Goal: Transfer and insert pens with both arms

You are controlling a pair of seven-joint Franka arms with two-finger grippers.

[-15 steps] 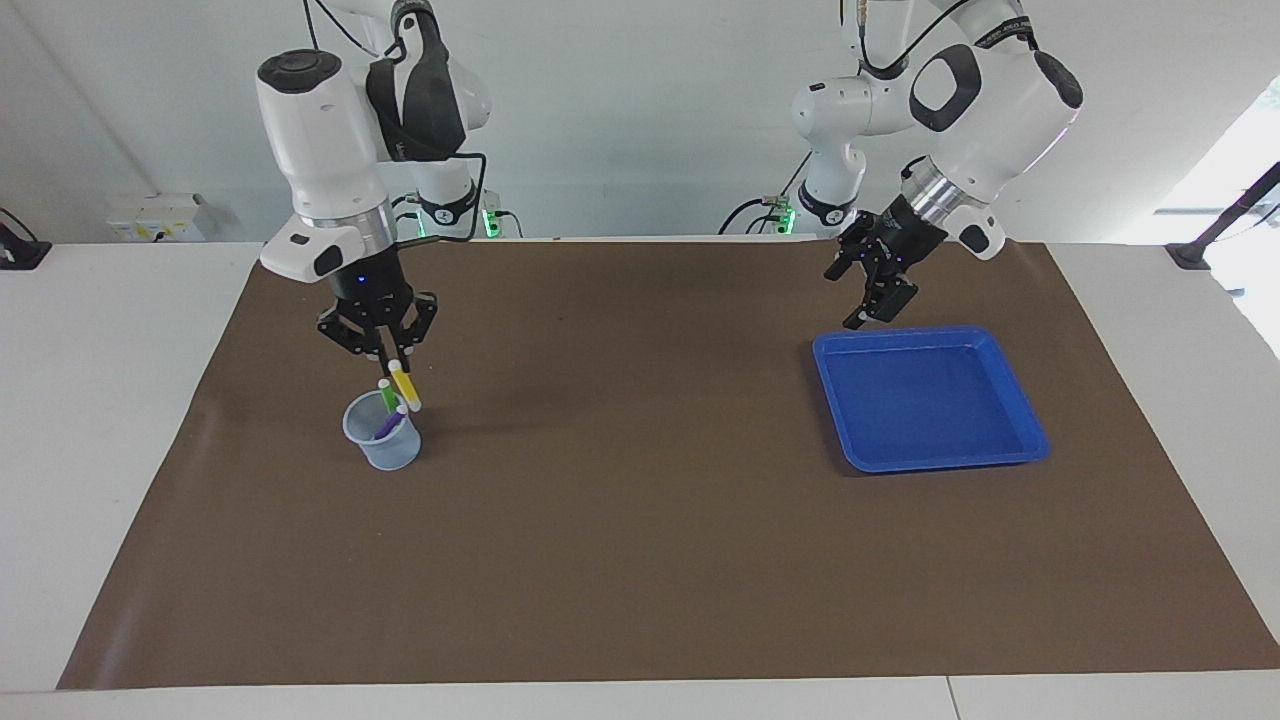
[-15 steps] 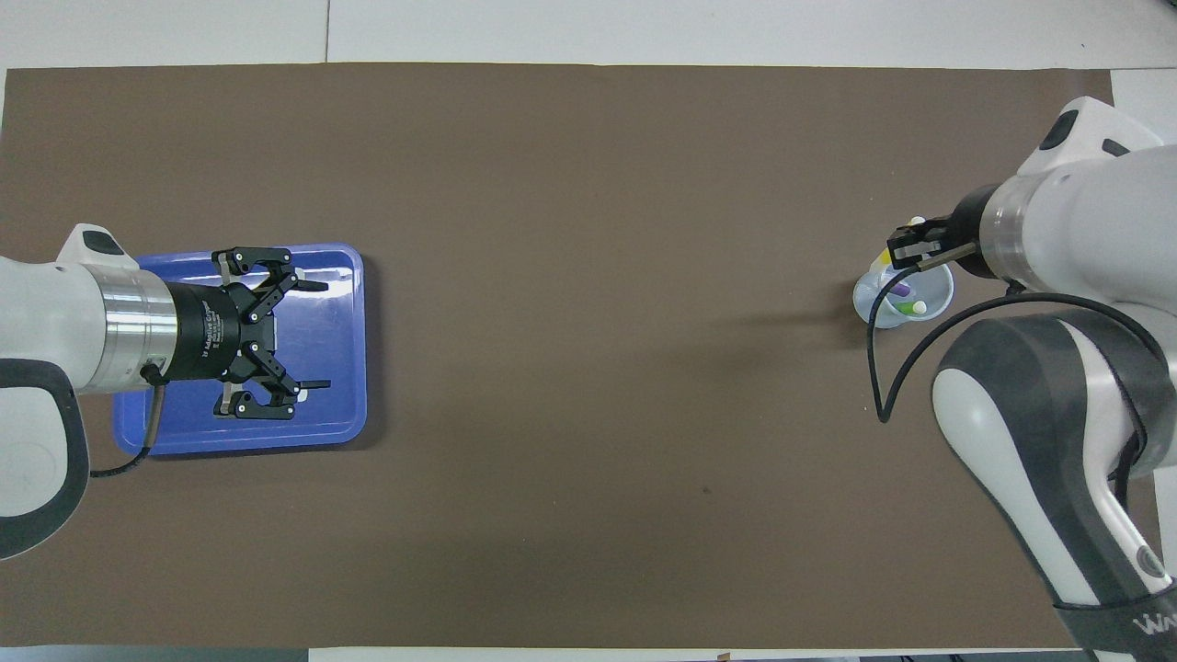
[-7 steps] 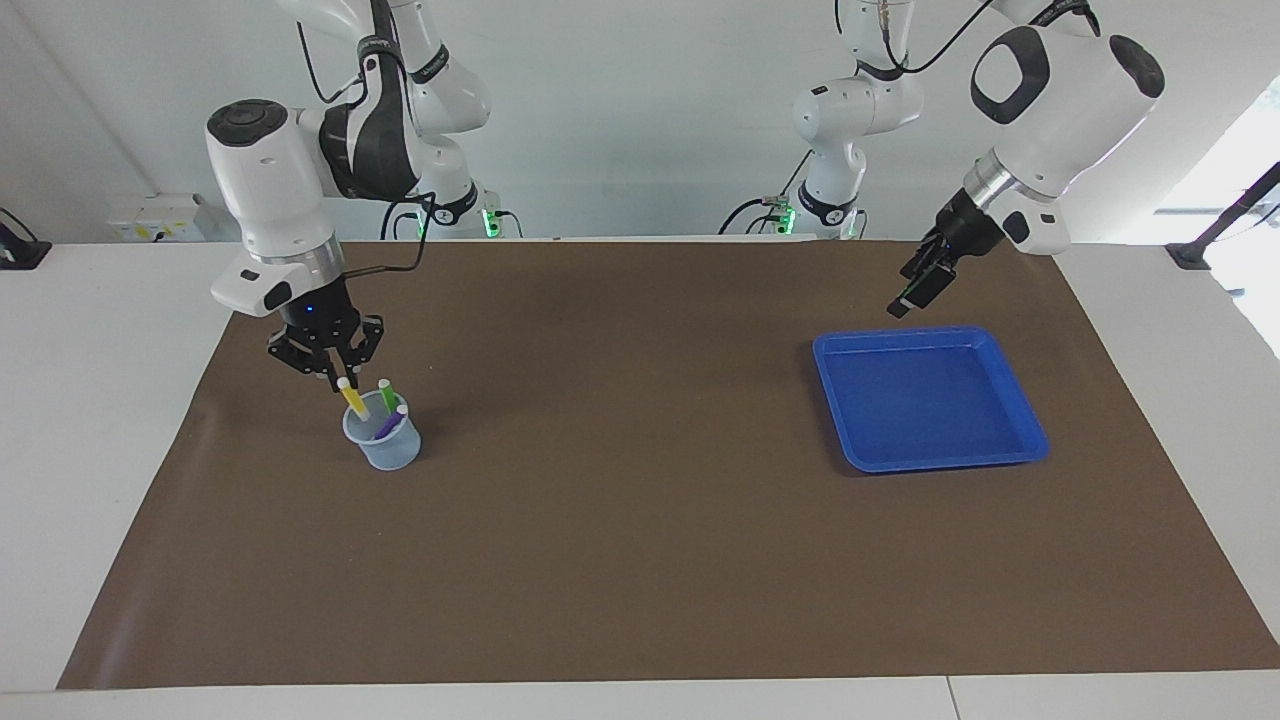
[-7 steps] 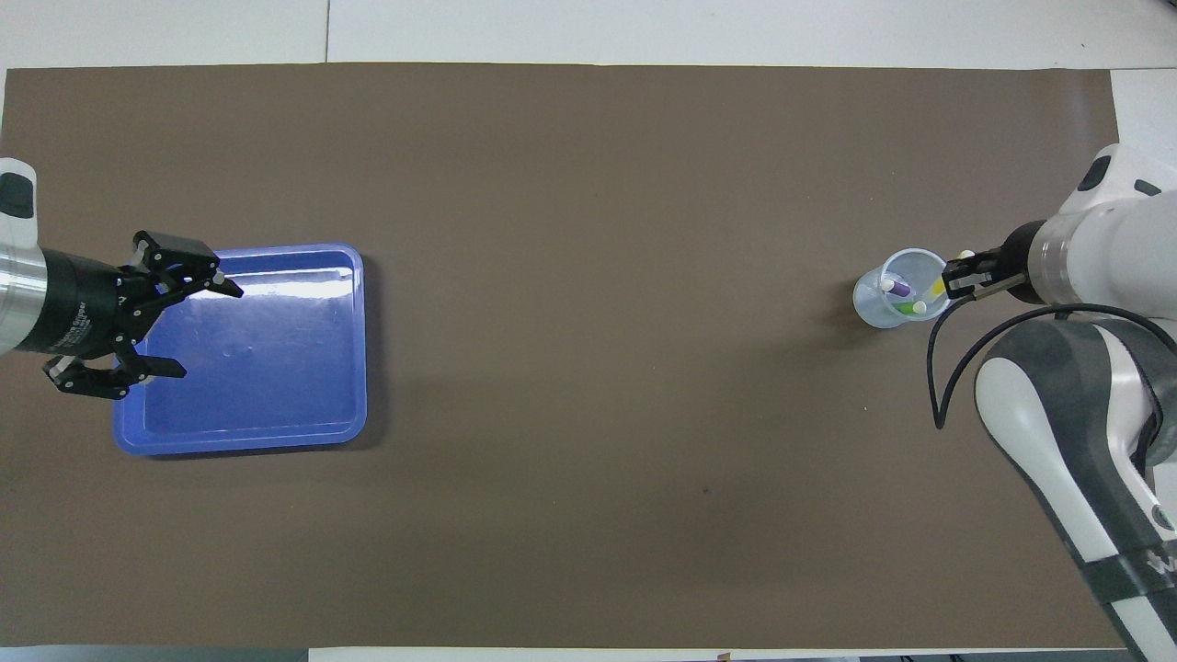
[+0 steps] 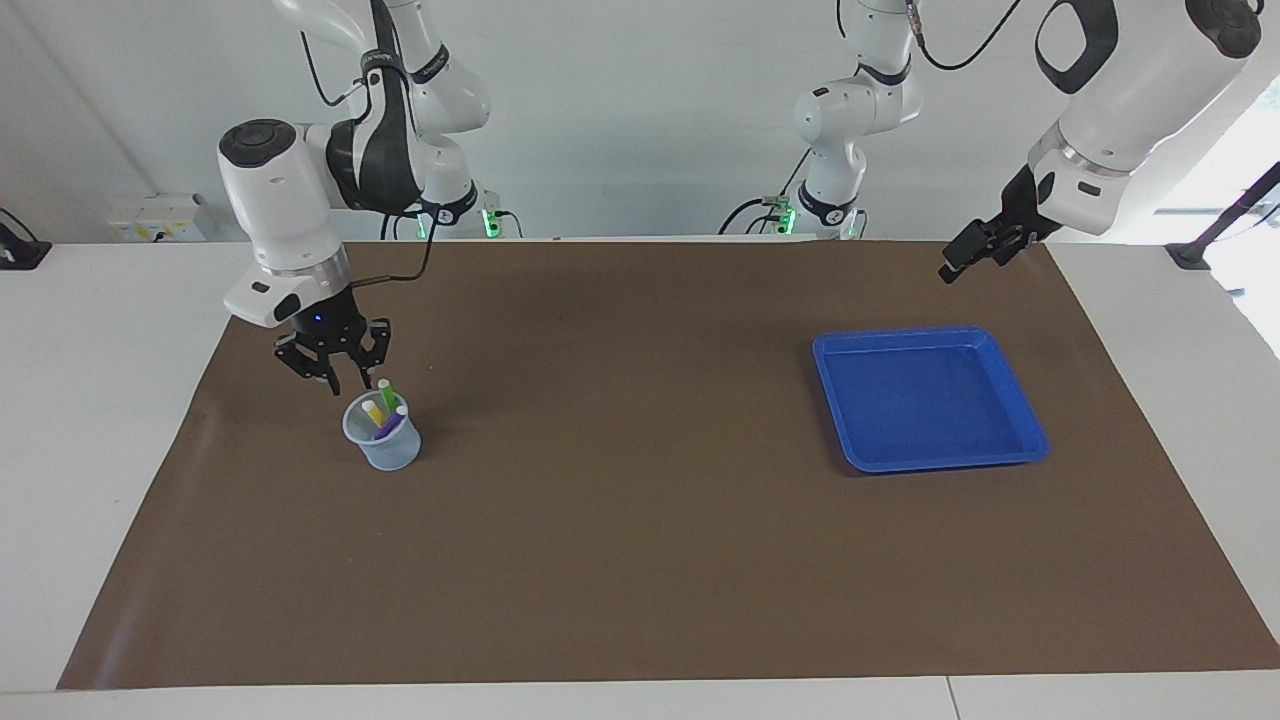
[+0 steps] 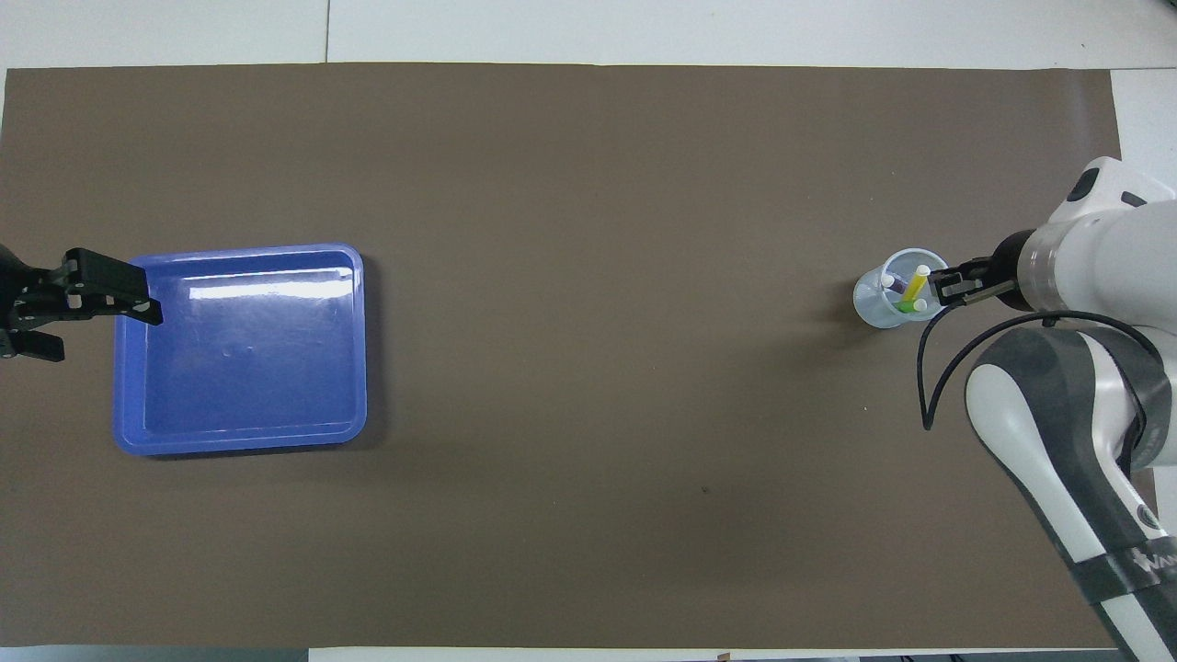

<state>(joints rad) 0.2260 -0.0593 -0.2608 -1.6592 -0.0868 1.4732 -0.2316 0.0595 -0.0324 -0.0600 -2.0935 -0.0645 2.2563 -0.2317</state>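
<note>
Three pens stand in a clear plastic cup (image 5: 385, 450) (image 6: 874, 308) toward the right arm's end of the table: the yellow pen (image 5: 373, 410) (image 6: 915, 285), the green pen (image 5: 387, 392) and the purple pen (image 5: 388, 422). My right gripper (image 5: 348, 385) (image 6: 940, 287) hangs open just above the cup's rim, on the side nearer the robots, holding nothing. My left gripper (image 5: 958, 268) (image 6: 108, 337) is raised and open, empty, over the mat by the blue tray's edge.
A blue tray (image 5: 930, 400) (image 6: 239, 349) lies with nothing in it toward the left arm's end. A brown mat (image 5: 640, 560) covers the table. The green-lit bases (image 5: 790, 215) of my two arms stand at the robots' edge.
The right gripper carried the yellow pen over the cup and let it go; the pen now stands in the cup. The left gripper rose and drew back off the tray toward its own end.
</note>
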